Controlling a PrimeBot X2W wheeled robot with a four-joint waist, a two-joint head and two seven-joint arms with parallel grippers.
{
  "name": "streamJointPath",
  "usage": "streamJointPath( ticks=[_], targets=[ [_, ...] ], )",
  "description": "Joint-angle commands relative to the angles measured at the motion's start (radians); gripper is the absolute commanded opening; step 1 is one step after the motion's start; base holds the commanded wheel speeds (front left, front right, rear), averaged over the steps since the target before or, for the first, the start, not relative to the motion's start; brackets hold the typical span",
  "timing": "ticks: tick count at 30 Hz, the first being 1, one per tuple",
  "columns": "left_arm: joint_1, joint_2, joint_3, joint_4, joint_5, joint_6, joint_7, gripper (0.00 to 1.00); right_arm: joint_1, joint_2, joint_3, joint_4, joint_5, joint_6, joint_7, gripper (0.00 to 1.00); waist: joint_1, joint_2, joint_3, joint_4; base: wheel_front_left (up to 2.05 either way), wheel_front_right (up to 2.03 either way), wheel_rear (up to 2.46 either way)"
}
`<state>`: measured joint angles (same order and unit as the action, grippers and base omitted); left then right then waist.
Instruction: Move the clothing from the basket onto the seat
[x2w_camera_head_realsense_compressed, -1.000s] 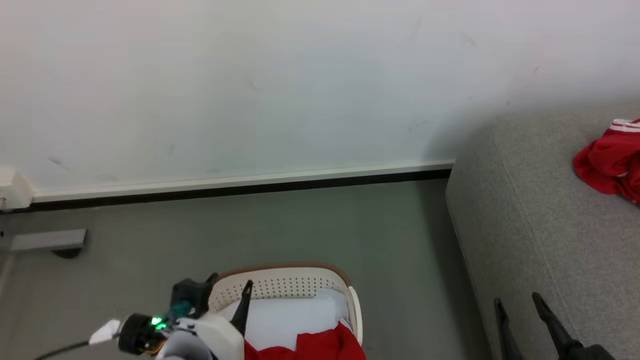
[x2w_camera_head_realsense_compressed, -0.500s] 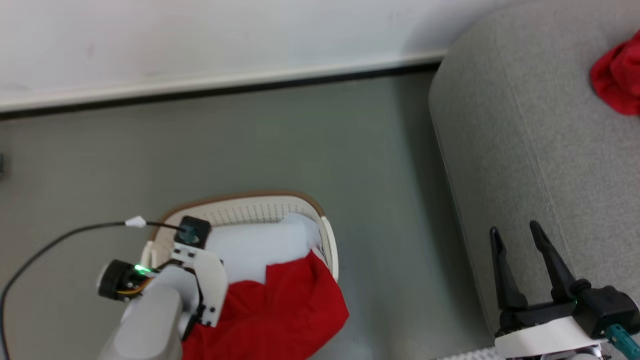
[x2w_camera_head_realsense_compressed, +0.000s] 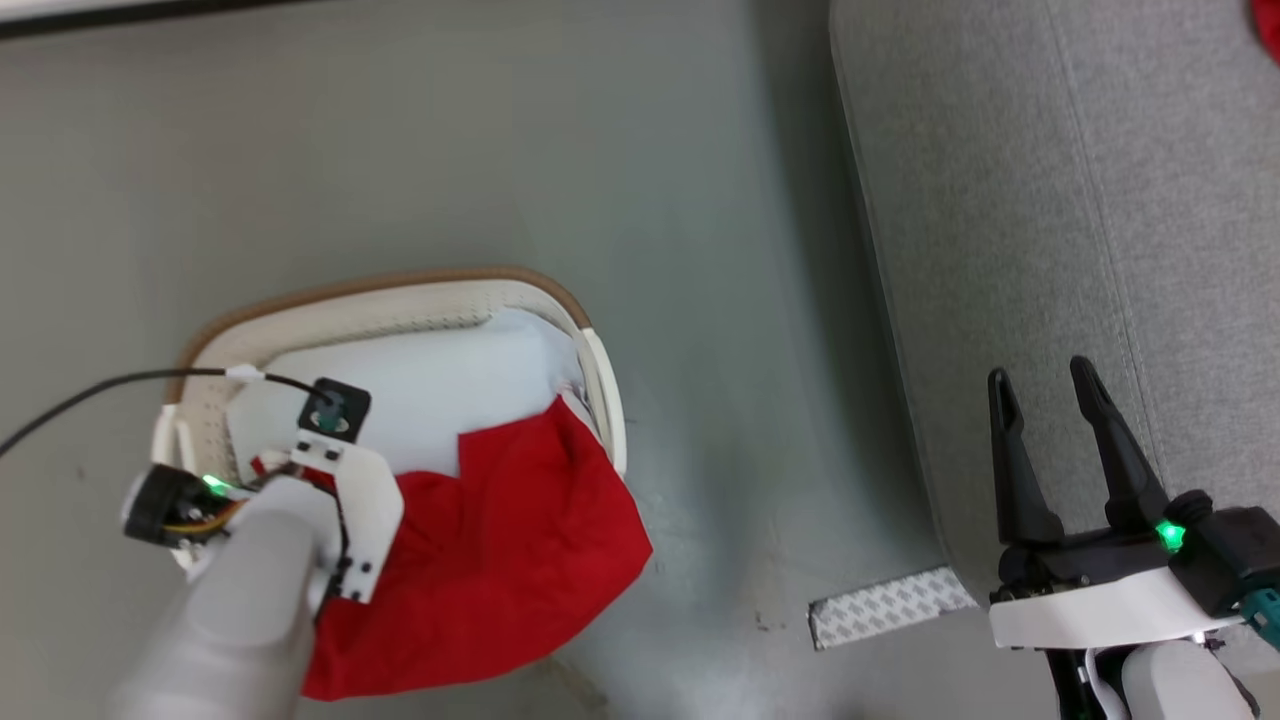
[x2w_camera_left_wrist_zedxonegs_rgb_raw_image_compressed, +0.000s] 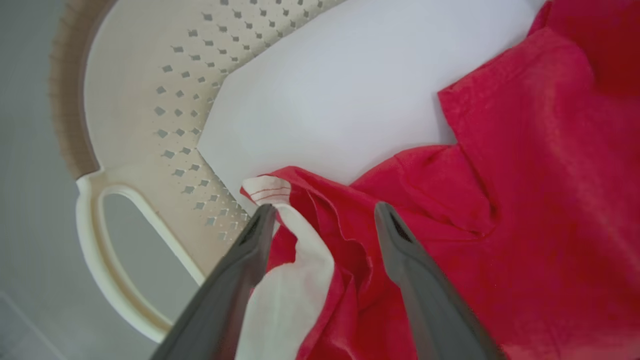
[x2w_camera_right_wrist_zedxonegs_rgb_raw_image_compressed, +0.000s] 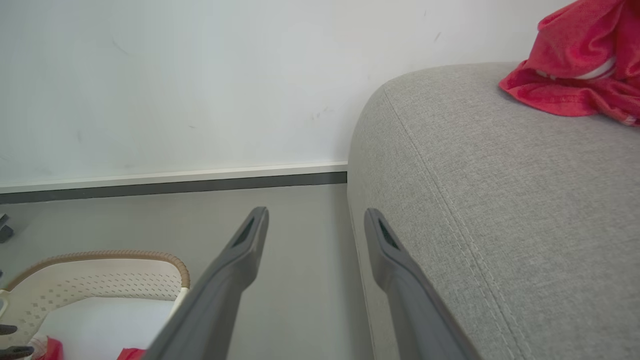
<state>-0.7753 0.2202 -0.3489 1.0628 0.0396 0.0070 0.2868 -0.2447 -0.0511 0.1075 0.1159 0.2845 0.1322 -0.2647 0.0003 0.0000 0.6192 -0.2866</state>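
Draping over basket (x2w_camera_head_realsense_compressed: 400, 300) rim — red clothing (x2w_camera_head_realsense_compressed: 500, 560), white-trimmed fold.

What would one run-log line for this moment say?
left gripper: open over red garment in cream perforated basket | right gripper: open, empty, near grey fabric seat | another red garment: on seat

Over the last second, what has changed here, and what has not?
The head camera tilted down, so the whole picture shifted. The left gripper swung down over the basket and now straddles a fold of the red garment, open, nothing gripped. The right gripper stays open beside the seat; basket and garment look unmoved.
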Motion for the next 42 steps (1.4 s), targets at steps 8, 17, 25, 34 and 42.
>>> streamJointPath(
  ticks=[8, 17, 25, 34, 42],
  targets=[
    [-0.08, 0.056, -0.052, 0.064, 0.052, -0.005, 0.005, 1.0, -0.028, 0.001, 0.014, -0.018, 0.045, -0.003, 0.001, 1.0, -0.0003, 0.0, 0.085, -0.038, 0.0, 0.0, 0.0],
    [-0.136, 0.098, -0.118, 0.103, 0.098, -0.034, 0.033, 1.0, -0.017, 0.001, 0.011, -0.024, 0.099, -0.003, 0.001, 1.0, -0.0003, 0.0, 0.125, -0.062, 0.0, 0.0, 0.0],
    [-0.163, 0.125, -0.147, 0.123, 0.11, -0.051, 0.061, 1.0, -0.02, 0.001, 0.019, -0.032, 0.134, -0.003, 0.001, 1.0, -0.0003, 0.0, 0.154, -0.077, 0.0, 0.0, 0.0],
    [-0.193, 0.136, -0.189, 0.132, 0.122, -0.079, 0.094, 1.0, -0.038, 0.001, 0.015, -0.055, 0.157, -0.003, 0.001, 1.0, -0.0003, 0.0, 0.197, -0.071, 0.0, 0.0, 0.0],
    [-0.215, 0.135, -0.199, 0.124, 0.094, -0.086, 0.094, 1.0, -0.049, 0.001, 0.024, -0.066, 0.15, -0.003, 0.001, 1.0, -0.0003, 0.0, 0.238, -0.064, 0.0, 0.0, 0.0]
  ],
)
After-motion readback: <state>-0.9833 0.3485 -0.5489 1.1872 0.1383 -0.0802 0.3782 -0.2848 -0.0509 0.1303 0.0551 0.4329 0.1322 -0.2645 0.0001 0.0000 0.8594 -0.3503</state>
